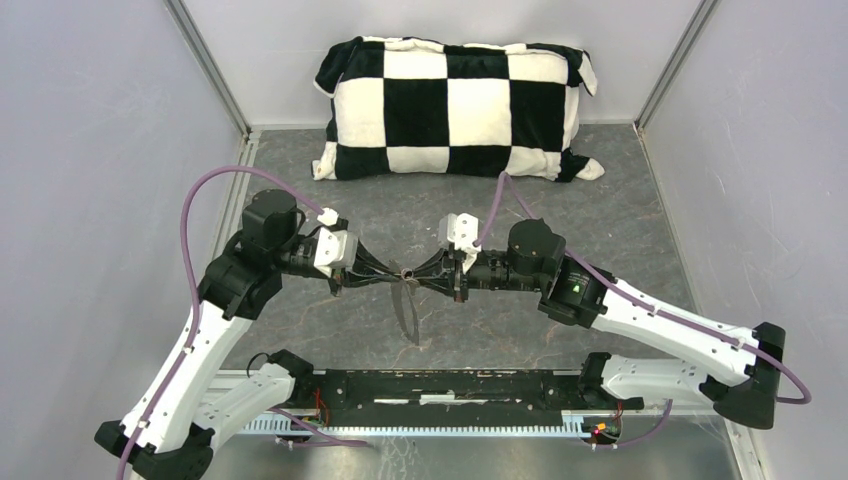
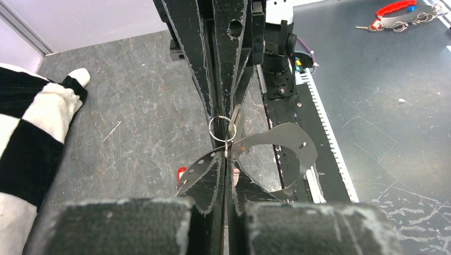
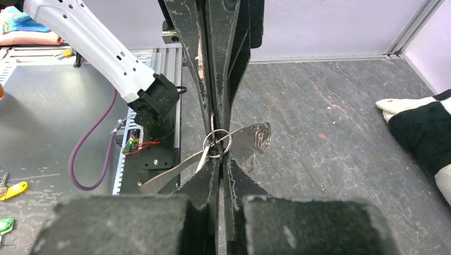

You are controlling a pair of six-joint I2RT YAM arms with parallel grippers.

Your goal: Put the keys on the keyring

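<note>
Above the grey bench (image 1: 620,230), near a checkered cushion (image 1: 455,105), the left hand (image 2: 225,162) and right hand (image 3: 218,159) meet tip to tip, both pinched tight on the small keyring (image 3: 217,142). A curved metal strip (image 2: 282,129) and a silver key-shaped piece (image 3: 256,137) hang from it, a red tag (image 2: 181,172) beside the strip.

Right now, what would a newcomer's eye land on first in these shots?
The two arms meet tip to tip above the middle of the table. The left gripper and right gripper, both shut, pinch a small keyring between them. A curved grey metal strip with holes dangles from it. A black-and-white checkered pillow lies at the table's far edge.
</note>
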